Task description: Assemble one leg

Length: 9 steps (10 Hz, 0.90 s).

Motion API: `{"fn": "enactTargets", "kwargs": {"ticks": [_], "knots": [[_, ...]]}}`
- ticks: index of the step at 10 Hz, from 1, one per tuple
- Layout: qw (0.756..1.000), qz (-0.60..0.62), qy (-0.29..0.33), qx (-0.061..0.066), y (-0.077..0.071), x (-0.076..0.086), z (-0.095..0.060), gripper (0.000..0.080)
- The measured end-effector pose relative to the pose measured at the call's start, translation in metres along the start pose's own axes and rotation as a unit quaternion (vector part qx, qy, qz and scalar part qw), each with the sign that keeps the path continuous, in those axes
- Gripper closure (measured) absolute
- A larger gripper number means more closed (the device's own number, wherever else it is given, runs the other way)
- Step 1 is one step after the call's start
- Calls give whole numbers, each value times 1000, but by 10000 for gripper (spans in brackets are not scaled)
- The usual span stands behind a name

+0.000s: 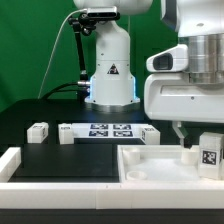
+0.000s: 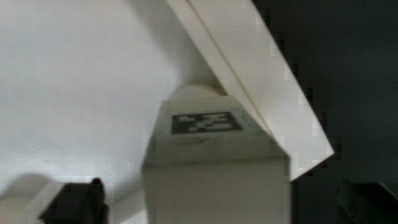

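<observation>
A leg (image 1: 210, 152), a small white block with a black-and-white tag, stands at the near right corner of the large white square panel (image 1: 150, 168). My gripper (image 1: 205, 148) hangs over it, one finger (image 1: 186, 150) showing on the exterior view's left of the leg. In the wrist view the leg (image 2: 214, 140) sits between my gripper's (image 2: 217, 205) dark fingertips (image 2: 75, 202), with a gap on at least one side. The jaws stand open around it. The panel (image 2: 80, 90) lies under it.
The marker board (image 1: 105, 130) lies mid-table. Another leg (image 1: 38, 131) stands at its left and a small white block (image 1: 150, 134) at its right. A white bar (image 1: 10, 160) sits at the front left. The robot base (image 1: 110, 70) is behind.
</observation>
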<state>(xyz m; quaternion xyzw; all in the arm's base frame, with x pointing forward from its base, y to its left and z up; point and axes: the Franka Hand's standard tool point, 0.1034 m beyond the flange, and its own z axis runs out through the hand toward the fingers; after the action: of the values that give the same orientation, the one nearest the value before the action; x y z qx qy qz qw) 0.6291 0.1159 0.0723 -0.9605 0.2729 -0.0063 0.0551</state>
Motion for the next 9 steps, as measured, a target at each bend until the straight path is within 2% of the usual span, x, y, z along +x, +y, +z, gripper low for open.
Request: {"fn": "enactTargets", "kwargs": {"ticks": [1, 2, 3, 4, 7, 9], "knots": [[1000, 5, 0, 0, -1, -1, 0, 283], [1000, 5, 0, 0, -1, -1, 0, 283], [1000, 5, 0, 0, 0, -1, 0, 419], [1000, 5, -1, -3, 2, 0, 1, 507], [1000, 22, -1, -3, 3, 1, 1, 507], [991, 133, -5, 4, 5, 2, 1, 507]]}}
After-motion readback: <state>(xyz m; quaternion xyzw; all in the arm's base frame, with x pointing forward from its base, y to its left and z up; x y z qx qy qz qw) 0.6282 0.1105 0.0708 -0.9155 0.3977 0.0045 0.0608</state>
